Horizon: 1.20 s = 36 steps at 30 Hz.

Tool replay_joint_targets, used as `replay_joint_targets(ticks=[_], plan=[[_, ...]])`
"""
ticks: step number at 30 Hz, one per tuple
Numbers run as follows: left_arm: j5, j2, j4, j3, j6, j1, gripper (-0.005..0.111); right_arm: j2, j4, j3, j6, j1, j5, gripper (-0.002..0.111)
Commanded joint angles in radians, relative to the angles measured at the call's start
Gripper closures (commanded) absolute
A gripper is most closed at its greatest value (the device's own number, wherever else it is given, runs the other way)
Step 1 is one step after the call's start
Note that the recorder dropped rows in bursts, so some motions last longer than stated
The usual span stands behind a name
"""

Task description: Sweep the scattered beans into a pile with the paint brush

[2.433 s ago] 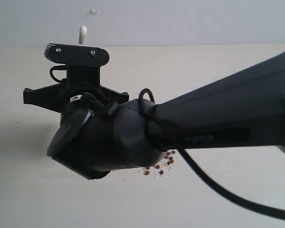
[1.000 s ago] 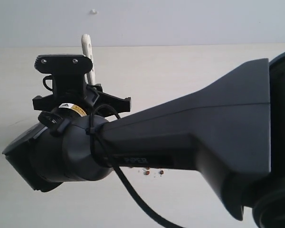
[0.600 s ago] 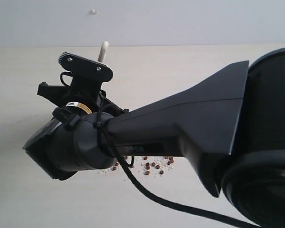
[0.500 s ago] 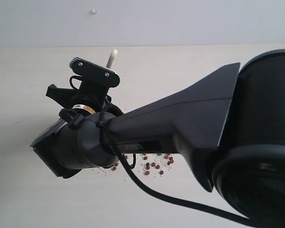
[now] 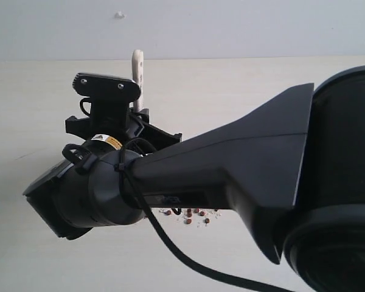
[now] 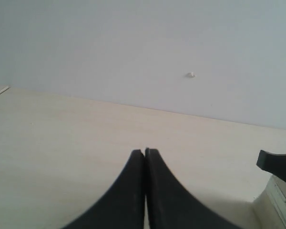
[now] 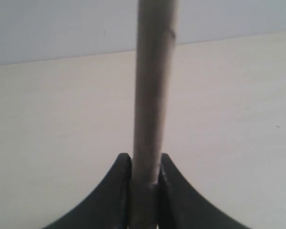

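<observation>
Pale tabletop (image 5: 36, 255) under a grey wall carries the beans (image 5: 188, 214), loosely scattered with whitish crumbs and partly hidden beneath the right arm (image 5: 231, 158). The paint brush (image 7: 151, 86) has its wooden handle clamped between the jaws of the right gripper (image 7: 145, 160); its bristles are hidden. The left gripper (image 6: 145, 151) hangs above the table, jaws pressed together with nothing between them.
</observation>
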Motion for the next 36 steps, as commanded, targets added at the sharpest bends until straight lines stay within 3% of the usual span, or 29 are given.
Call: replay_joint_targets(ticks=[1, 8, 18, 25, 31, 36], plan=[[-0.004, -0.007, -0.004, 0.000, 0.005, -0.006, 0.107, -0.024, -0.007, -0.003, -0.061, 0.013, -0.031, 0.108], [-0.004, -0.007, -0.004, 0.000, 0.005, -0.006, 0.107, -0.112, -0.007, -0.003, -0.097, 0.043, 0.033, 0.108], [-0.004, -0.007, -0.004, 0.000, 0.005, -0.006, 0.107, -0.129, -0.007, -0.003, -0.349, 0.048, 0.403, 0.108], [-0.004, -0.007, -0.004, 0.000, 0.005, -0.006, 0.107, -0.129, -0.007, 0.083, -0.363, 0.048, 0.418, 0.108], [-0.004, -0.007, -0.004, 0.000, 0.005, -0.006, 0.107, -0.138, -0.038, 0.160, -0.239, 0.048, 0.512, 0.108], [-0.004, -0.007, -0.004, 0.000, 0.005, -0.006, 0.107, -0.141, -0.007, 0.160, -0.289, 0.048, 0.416, 0.108]])
